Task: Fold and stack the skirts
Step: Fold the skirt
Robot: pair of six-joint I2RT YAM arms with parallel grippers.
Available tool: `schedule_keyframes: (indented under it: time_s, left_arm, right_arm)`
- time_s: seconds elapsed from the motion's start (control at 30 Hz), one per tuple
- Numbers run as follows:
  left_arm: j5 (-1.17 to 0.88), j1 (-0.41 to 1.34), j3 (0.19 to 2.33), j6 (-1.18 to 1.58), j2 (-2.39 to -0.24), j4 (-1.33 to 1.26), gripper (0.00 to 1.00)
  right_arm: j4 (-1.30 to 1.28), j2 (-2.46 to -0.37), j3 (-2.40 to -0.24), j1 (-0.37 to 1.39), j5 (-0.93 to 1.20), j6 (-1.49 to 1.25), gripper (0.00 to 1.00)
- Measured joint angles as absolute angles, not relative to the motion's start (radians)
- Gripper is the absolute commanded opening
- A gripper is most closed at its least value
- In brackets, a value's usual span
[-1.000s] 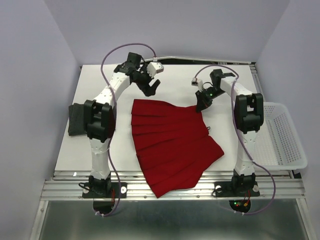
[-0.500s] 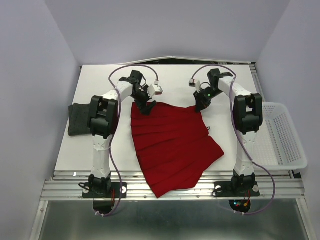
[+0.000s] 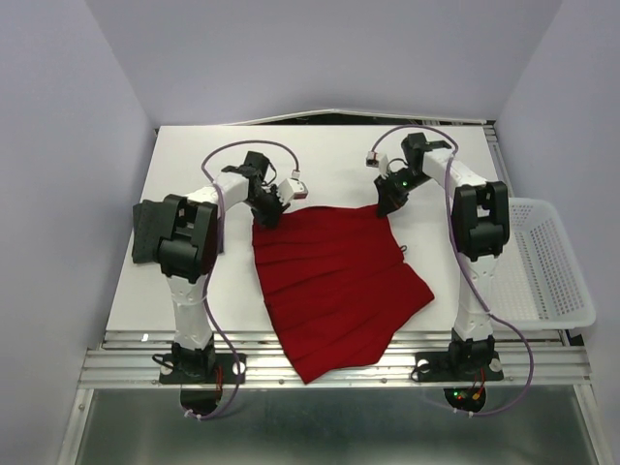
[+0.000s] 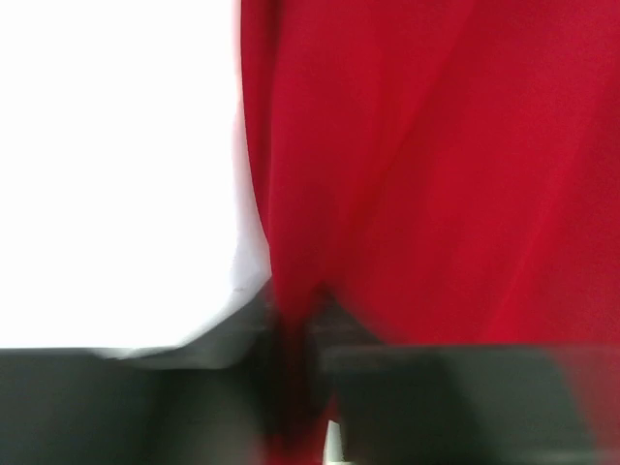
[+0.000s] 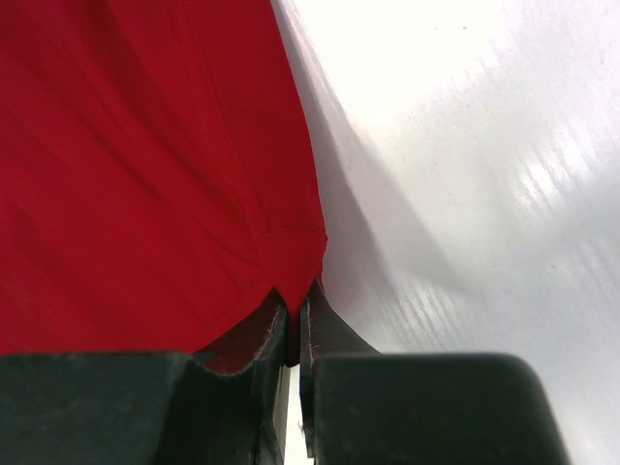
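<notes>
A bright red pleated skirt [image 3: 334,281] lies spread on the white table, flaring toward the near edge. My left gripper [image 3: 263,215] is shut on its far left waist corner; the left wrist view shows red skirt cloth [image 4: 426,165] pinched between the dark jaws of the left gripper [image 4: 295,334]. My right gripper [image 3: 387,205] is shut on the far right waist corner, and in the right wrist view the red skirt's waist corner [image 5: 291,257] sits clamped in the right gripper [image 5: 294,329]. A dark charcoal skirt [image 3: 147,232] lies folded at the table's left edge.
A white mesh basket [image 3: 547,262] stands off the table's right side. Bare white table [image 3: 339,155] stretches behind the skirt up to the back wall. Both arms' cables arc above the far part of the table.
My left gripper came down from above the table to the skirt's far left corner and shut on it. The right gripper kept its hold without moving.
</notes>
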State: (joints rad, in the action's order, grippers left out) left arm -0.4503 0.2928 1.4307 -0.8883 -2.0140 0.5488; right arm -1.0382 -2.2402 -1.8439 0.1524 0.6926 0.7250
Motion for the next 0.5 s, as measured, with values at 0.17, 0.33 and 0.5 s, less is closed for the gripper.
schedule_keyframes:
  time_s: [0.17,0.33,0.5]
  left_arm:
    - [-0.389,0.257,1.565,-0.774,-2.074,0.582,0.00]
    - [-0.335,0.205,1.969,-0.685,-2.249,0.622,0.00]
    - [-0.269,0.185,2.234,-0.659,-2.313,0.657,0.00]
  right_arm:
    - [-0.973,-2.220,-1.820,0.152,0.728,0.641,0.01]
    - [-0.821,-2.220,-1.832,0.167,0.743,0.515,0.01]
    - [-0.700,-2.244,-1.960,0.171,0.725,0.426,0.01]
